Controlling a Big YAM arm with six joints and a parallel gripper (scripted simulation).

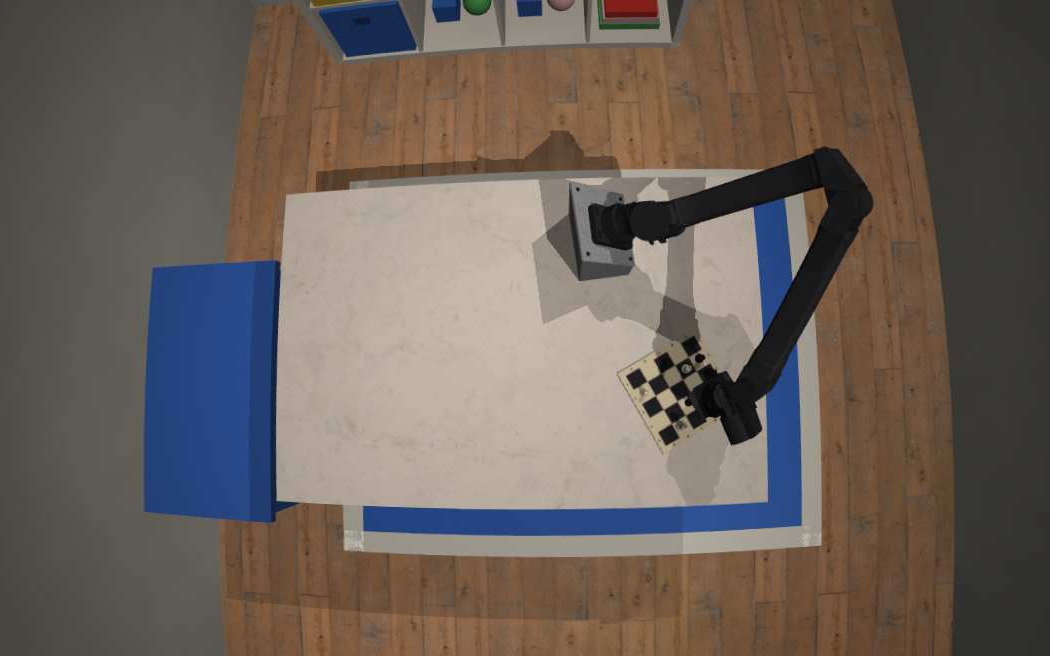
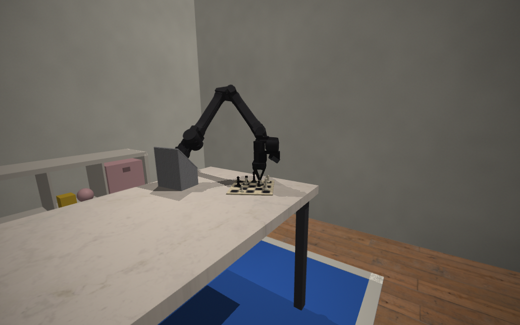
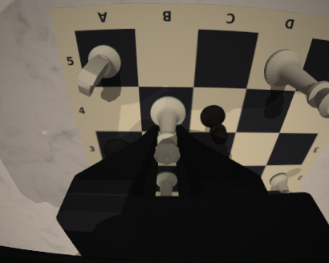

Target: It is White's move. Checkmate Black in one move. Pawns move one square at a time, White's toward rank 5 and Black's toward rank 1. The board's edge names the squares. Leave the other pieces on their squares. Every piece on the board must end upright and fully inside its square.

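Observation:
The small chessboard (image 3: 203, 90) lies near the table's right edge; it also shows in the overhead view (image 1: 673, 391) and the side view (image 2: 250, 188). My gripper (image 3: 167, 133) points straight down over it and is shut on a white piece (image 3: 168, 117), whose round base sits over dark square B4. I cannot tell whether the base touches the board. A black pawn (image 3: 213, 119) stands beside it on C4. A white knight (image 3: 99, 66) stands on A5. A tall white piece (image 3: 288, 70) stands on D5. Another white piece (image 3: 278, 180) shows low on the right, partly hidden by my gripper.
The arm's grey base block (image 1: 598, 230) stands at the table's back. The board sits close to the table's right edge (image 1: 765, 383). A shelf with coloured boxes (image 1: 472, 20) stands beyond the table. A blue block (image 1: 211, 390) adjoins the left side.

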